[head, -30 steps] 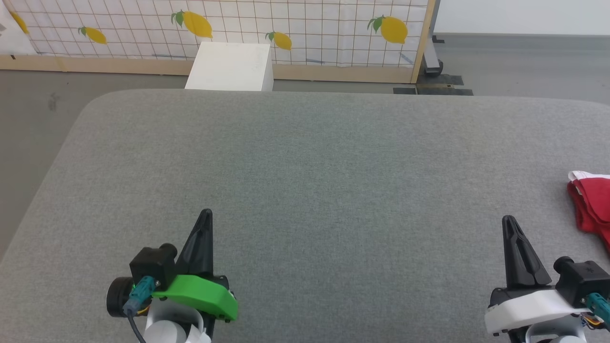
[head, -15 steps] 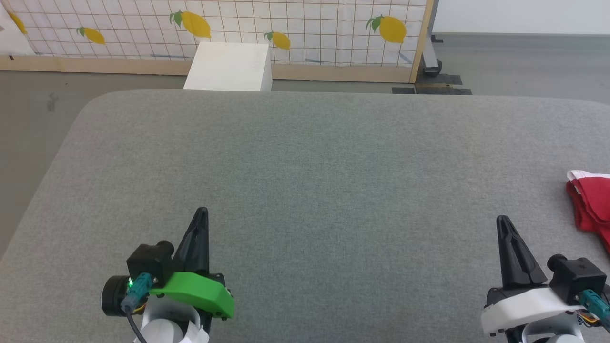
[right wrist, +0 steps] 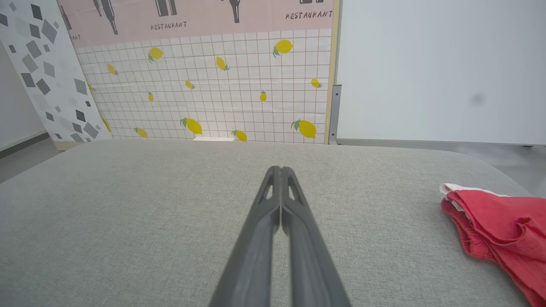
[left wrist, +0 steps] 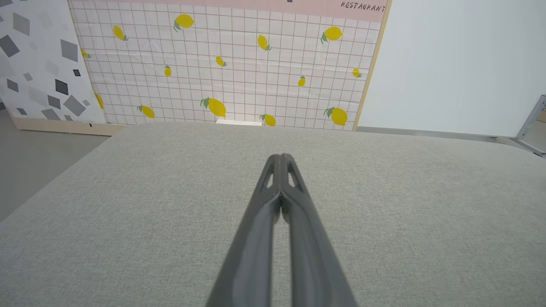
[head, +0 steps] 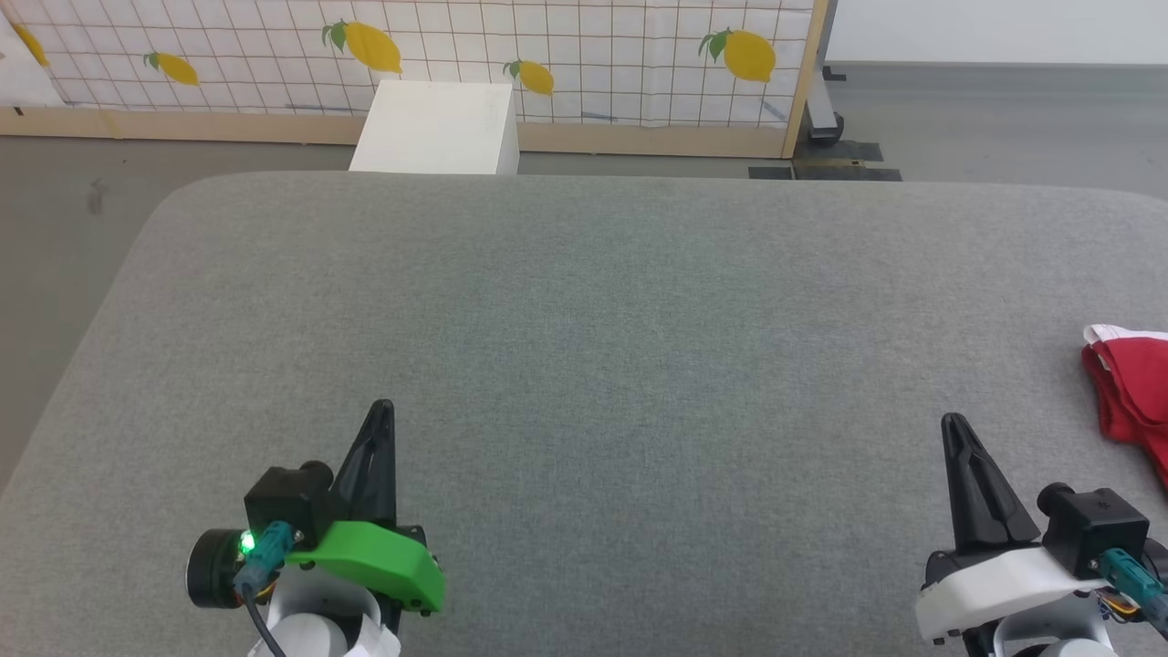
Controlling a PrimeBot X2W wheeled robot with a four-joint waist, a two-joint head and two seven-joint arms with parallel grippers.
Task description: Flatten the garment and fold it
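while the garment (head: 1131, 388) lies bunched at the frame's right edge on the grey desk (head: 584, 301), flattening looks not yet begun. both the right hand (head: 954, 427), lower right, and the left hand (head: 383, 411), lower left, are pinched closed and empty; next the right likely must spread and reach rightward.

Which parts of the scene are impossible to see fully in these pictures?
Head view: the right edge cuts off the garment; its whole outline is unknown.
Right wrist view: right and bottom edges cut it again.
Head view: the table hides the base of the white box.
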